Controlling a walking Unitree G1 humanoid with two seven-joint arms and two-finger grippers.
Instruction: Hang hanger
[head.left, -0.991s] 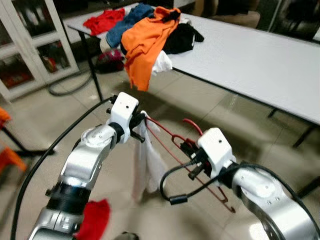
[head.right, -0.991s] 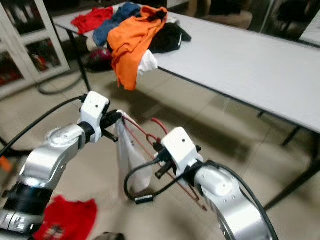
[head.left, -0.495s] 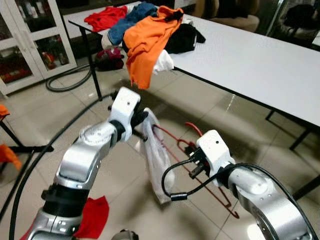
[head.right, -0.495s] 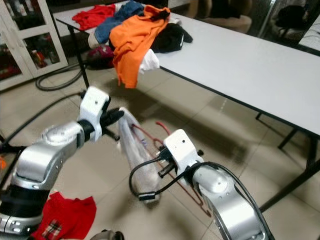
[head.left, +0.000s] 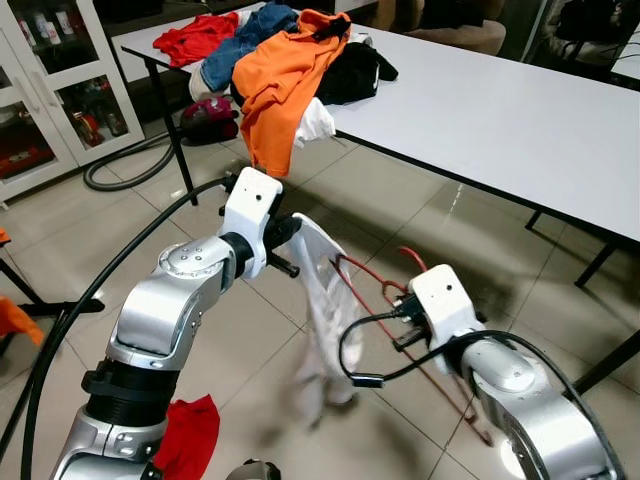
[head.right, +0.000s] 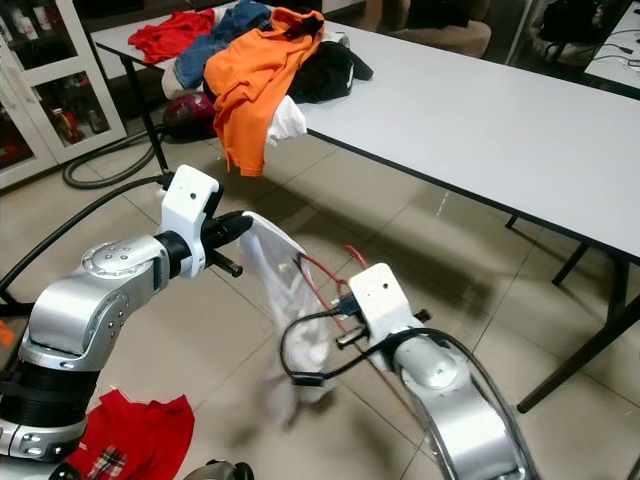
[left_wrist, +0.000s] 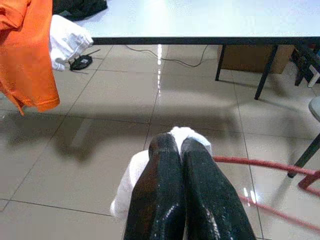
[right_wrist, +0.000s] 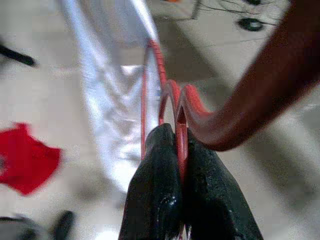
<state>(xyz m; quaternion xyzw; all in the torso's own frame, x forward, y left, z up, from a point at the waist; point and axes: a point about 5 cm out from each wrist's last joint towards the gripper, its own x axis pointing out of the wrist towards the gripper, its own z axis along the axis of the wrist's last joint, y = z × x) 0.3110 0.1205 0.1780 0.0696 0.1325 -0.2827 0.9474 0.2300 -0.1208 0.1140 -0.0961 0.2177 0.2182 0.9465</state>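
Observation:
My left gripper (head.left: 288, 233) is held up in front of me, shut on the top of a white garment (head.left: 325, 310). The cloth bunches at the fingertips (left_wrist: 172, 145) and hangs down toward the tiled floor, its lower end blurred. My right gripper (head.left: 396, 304) is just to its right and lower, shut on the wire of a red hanger (right_wrist: 181, 125). The hanger's hook (head.left: 412, 259) points up behind the gripper. One arm of the hanger (head.left: 352, 272) reaches into the white garment, and the rest runs down beside my right forearm.
A long white table (head.left: 500, 110) stands ahead with a pile of clothes at its left end, an orange shirt (head.left: 285, 70) drooping over the edge. Its dark legs (head.left: 600, 265) stand at the right. A glass cabinet (head.left: 40, 90), black hose (head.left: 130, 165) and red cloth (head.left: 185, 435) lie left.
The white garment hung straight down from my left gripper; now it slants across toward the hanger and its lower end swings. Both grippers kept their hold. The camera has shifted slightly.

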